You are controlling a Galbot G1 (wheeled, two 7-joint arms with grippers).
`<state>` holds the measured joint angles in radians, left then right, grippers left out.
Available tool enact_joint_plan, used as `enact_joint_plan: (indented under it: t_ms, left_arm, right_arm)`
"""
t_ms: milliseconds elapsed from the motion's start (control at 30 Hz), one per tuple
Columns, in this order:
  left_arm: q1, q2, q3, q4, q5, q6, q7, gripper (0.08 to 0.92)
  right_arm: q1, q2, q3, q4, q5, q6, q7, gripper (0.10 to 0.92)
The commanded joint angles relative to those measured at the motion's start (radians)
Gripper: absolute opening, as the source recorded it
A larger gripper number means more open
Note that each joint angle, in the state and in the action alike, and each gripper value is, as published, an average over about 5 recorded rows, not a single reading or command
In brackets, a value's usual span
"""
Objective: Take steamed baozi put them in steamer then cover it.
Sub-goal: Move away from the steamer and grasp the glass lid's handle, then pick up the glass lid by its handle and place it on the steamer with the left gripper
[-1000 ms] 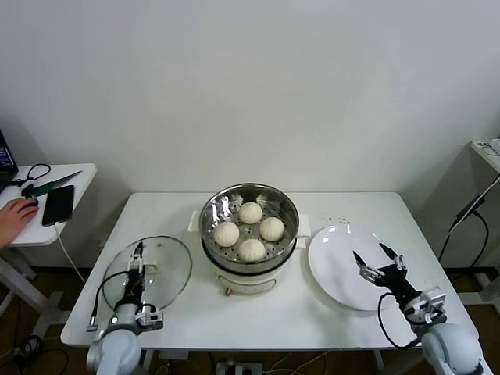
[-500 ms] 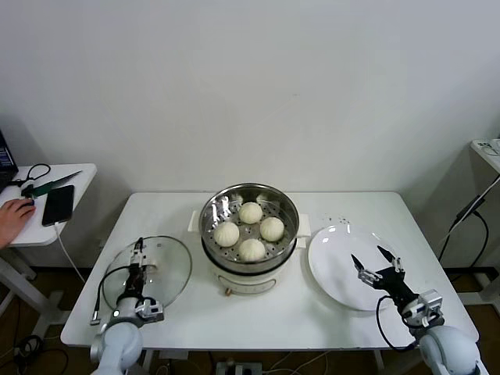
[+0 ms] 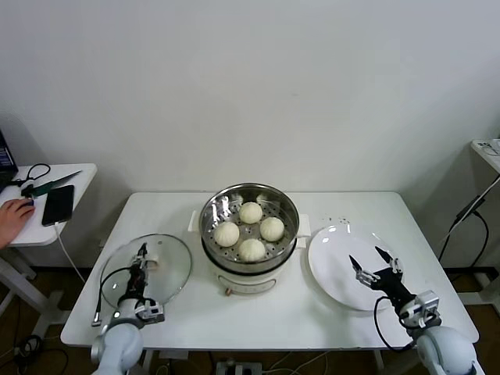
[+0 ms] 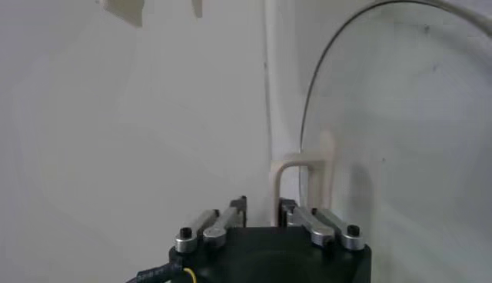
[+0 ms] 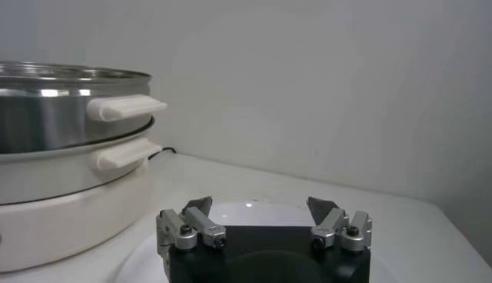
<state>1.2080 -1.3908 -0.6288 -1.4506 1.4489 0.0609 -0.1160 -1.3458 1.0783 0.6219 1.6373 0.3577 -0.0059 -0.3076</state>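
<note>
Baozi (image 3: 250, 229): four in steamer (image 3: 249, 234), centre | Cover (image 3: 148, 269): lower left, yours to place | Left tool (image 3: 141, 259): closing on cover handle (image 4: 300, 178) | Right tool (image 3: 371, 266): apart, idle.

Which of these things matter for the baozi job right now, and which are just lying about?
Job:
baozi, four, in the steamer
cover, flat on the table
left gripper, at the cover's handle
right gripper, open over the plate

Lying about:
plate, bare
phone on the side table
</note>
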Motion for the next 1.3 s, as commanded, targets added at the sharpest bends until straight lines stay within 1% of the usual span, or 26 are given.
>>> enact_joint_plan:
  t_ms: [33, 167, 267, 433, 633, 867, 967, 1067, 1167, 1300]
  left_arm:
    - [0.007, 0.007, 0.001, -0.037, -0.041, -0.004, -0.006, 0.282]
    - [0.029, 0.020, 0.003, -0.104, -0.065, 0.007, -0.002, 0.174]
    - [0.057, 0.035, 0.003, -0.174, -0.081, 0.026, 0.003, 0.146]
    - [0.127, 0.063, -0.005, -0.302, -0.096, 0.078, 0.012, 0.146]
    - [0.226, 0.109, -0.014, -0.494, -0.096, 0.186, 0.048, 0.146]
    - [0.265, 0.160, 0.006, -0.631, -0.113, 0.290, 0.069, 0.146]
    - [0.252, 0.202, 0.040, -0.663, -0.136, 0.331, 0.079, 0.146]
    - [0.212, 0.258, 0.112, -0.684, -0.152, 0.387, 0.106, 0.146]
    - [0.138, 0.321, 0.216, -0.701, -0.158, 0.465, 0.153, 0.146]
    - [-0.002, 0.402, 0.404, -0.715, -0.149, 0.580, 0.249, 0.146]
  right_arm:
    - [0.001, 0.001, 0.002, -0.002, -0.005, 0.004, -0.002, 0.823]
    - [0.002, 0.001, 0.002, -0.004, -0.006, 0.005, -0.004, 0.823]
    - [0.003, -0.001, 0.003, -0.006, -0.006, 0.007, -0.005, 0.823]
    - [0.005, -0.005, 0.005, -0.008, -0.007, 0.008, -0.006, 0.823]
    - [0.013, -0.012, 0.010, -0.017, -0.008, 0.012, -0.004, 0.823]
    - [0.034, -0.023, 0.004, -0.033, -0.013, 0.015, -0.001, 0.823]
    - [0.046, -0.030, -0.003, -0.041, -0.014, 0.015, -0.001, 0.823]
    - [0.060, -0.037, -0.011, -0.054, -0.014, 0.016, 0.000, 0.823]
    - [0.073, -0.045, -0.020, -0.065, -0.016, 0.016, 0.001, 0.823]
    - [0.093, -0.050, -0.029, -0.080, -0.019, 0.017, 0.001, 0.823]
